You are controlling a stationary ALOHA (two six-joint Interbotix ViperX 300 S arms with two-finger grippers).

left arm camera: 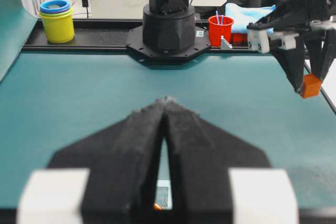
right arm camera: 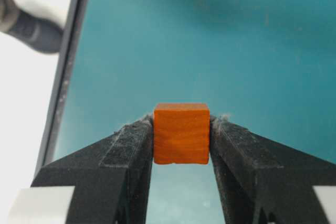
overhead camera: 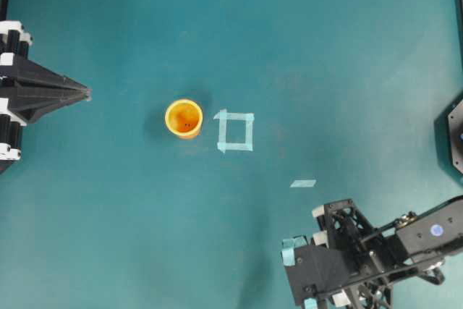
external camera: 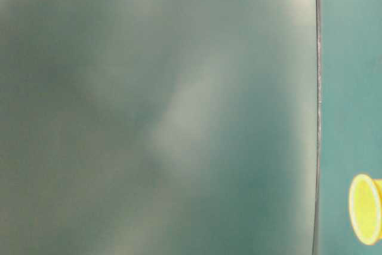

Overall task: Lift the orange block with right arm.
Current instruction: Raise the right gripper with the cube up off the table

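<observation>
The orange block (right arm camera: 181, 133) is pinched between the black fingers (right arm camera: 128, 145) of my right gripper (right arm camera: 181, 125), which is shut on it. In the left wrist view the block (left arm camera: 311, 85) hangs clear above the teal table at the far right, under the right gripper (left arm camera: 310, 80). From overhead the right gripper (overhead camera: 299, 276) is at the bottom right and hides the block. My left gripper (overhead camera: 85, 93) rests at the left edge with its jaws together and nothing in them; its tip (left arm camera: 167, 101) points across the table.
A round orange cup (overhead camera: 184, 118) stands left of centre, beside a pale tape square (overhead camera: 236, 131). A short tape strip (overhead camera: 303, 183) lies nearer the right arm. Beyond the table stand the right arm's base (left arm camera: 169, 24), stacked yellow cups (left arm camera: 56, 20) and a red cup (left arm camera: 220, 29).
</observation>
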